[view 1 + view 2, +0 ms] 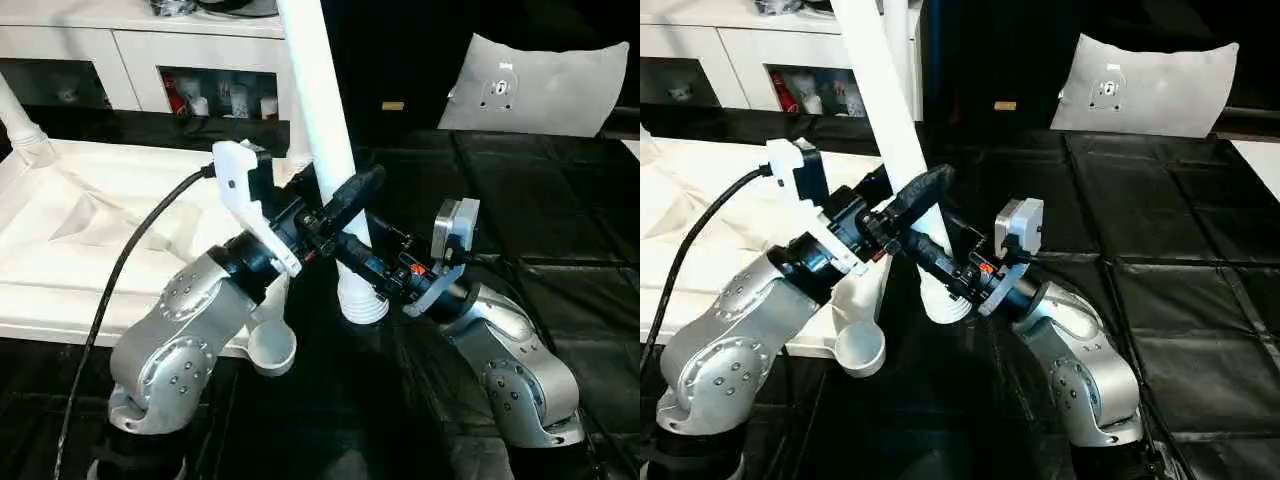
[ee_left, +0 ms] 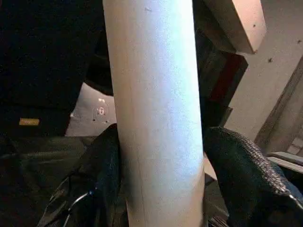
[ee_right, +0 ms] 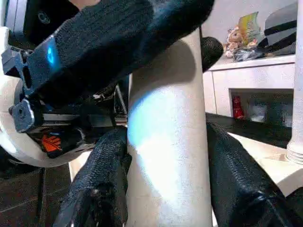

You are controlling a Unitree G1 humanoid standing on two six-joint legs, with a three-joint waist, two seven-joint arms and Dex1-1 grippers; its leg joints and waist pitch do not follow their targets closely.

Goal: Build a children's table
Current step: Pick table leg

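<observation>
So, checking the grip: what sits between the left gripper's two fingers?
The white table leg, clamped between the left gripper's black fingers, seen in the left wrist view.

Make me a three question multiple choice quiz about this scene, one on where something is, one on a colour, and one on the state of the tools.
1. Where does the empty corner socket sit?
A. beside the left forearm
B. on the pillow-like pad
C. inside the cabinet

2. What colour is the leg held by both tools?
A. red
B. white
C. black

3. How do the left tool and right tool stand?
A. both wide open, clear of the leg
B. left only holds the leg
C. both shut on the leg

Answers: 1 A, the socket shows at the tabletop corner by the forearm. 2 B, the tube is plain white. 3 C, each wrist view shows fingers on both sides of the leg.
</observation>
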